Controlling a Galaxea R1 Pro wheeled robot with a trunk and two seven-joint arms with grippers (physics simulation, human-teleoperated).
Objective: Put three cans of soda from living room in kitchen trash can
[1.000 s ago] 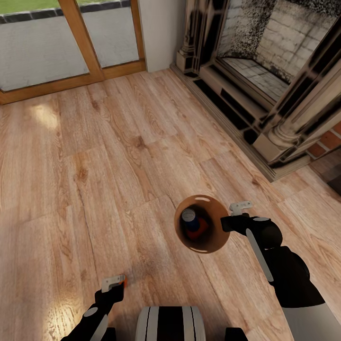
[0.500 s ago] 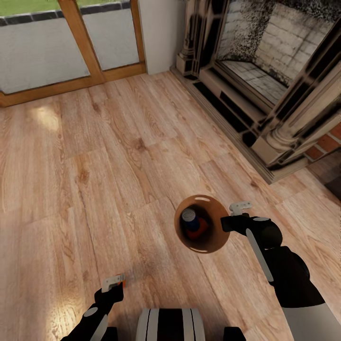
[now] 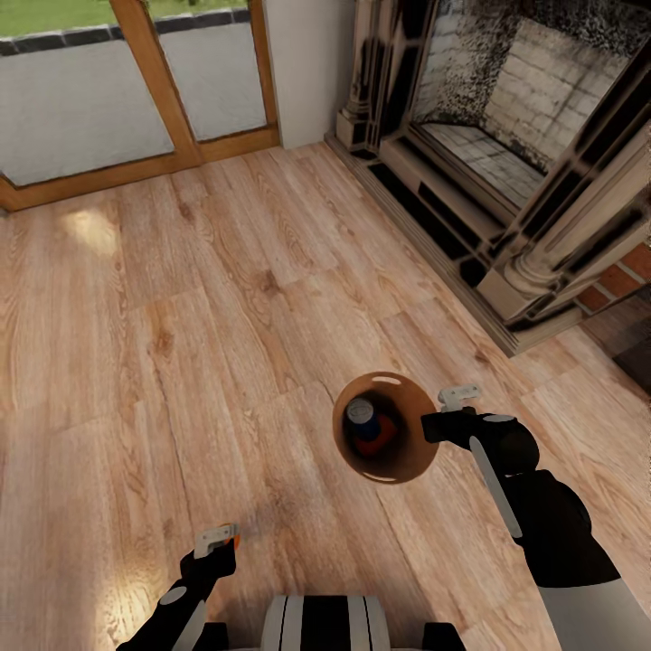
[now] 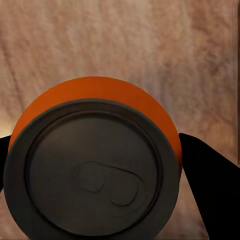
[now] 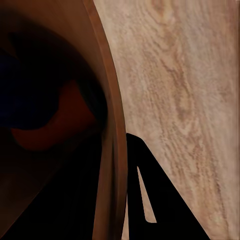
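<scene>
Floor (image 3: 226, 298): light wood planks, visible grain, soft sheen. Bin (image 3: 409, 452): smooth brown inside, glossy rim highlight. Orange can (image 4: 95, 165): matt grey metal top, smooth orange side. Fireplace (image 3: 506, 136): rough pale brick, dark glossy surround. Door frame (image 3: 158, 81): varnished wood.

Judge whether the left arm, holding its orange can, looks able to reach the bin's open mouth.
Probably yes: the left gripper holds the orange can, and bare floor separates it from the bin, whose mouth faces up, uncovered.
</scene>
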